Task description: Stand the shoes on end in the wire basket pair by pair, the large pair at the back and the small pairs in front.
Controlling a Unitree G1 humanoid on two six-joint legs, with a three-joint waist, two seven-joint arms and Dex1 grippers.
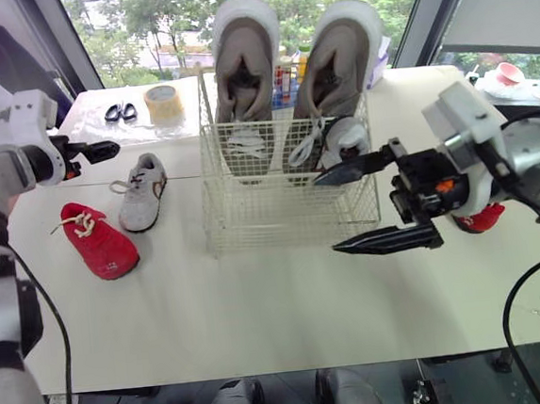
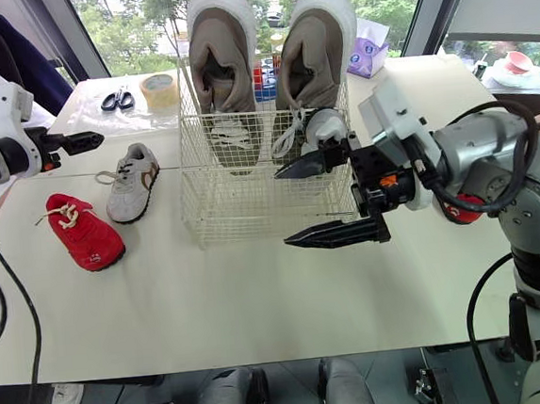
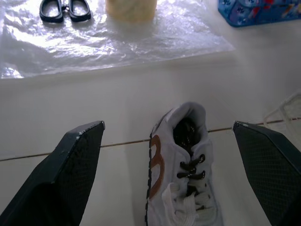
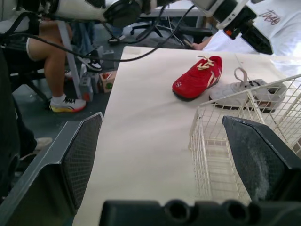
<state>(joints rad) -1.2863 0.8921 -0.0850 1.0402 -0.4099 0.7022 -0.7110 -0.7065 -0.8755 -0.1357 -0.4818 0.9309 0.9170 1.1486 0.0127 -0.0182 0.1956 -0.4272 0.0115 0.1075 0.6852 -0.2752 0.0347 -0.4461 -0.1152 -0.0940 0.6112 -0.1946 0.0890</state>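
The wire basket (image 1: 252,213), a white grid of thin rods, stands toward the table's (image 1: 260,307) back edge, near the middle. At its back two large taupe suede shoes (image 1: 244,62) stand on end side by side, their white soles rising above the rim. A small white shoe (image 1: 347,138) sits at the basket's front right corner. The right gripper (image 1: 326,214) hangs just outside that corner with its tapered black fingers spread wide and holding nothing; the upper fingertip is close to the small white shoe. A second red shoe (image 1: 482,219) is partly hidden behind it near the right edge. Left of the basket a white trainer (image 1: 143,191) with a brown mark lies flat, with a red shoe (image 1: 98,241) with cream laces beside it. The left gripper (image 3: 168,124) is spread wide, the trainer framed between its cross-hatched pads (image 3: 80,155) and apart from them. Scissors (image 1: 120,111) and a tape roll (image 1: 163,102) rest on crinkled plastic sheet (image 1: 103,127) at the back left corner.
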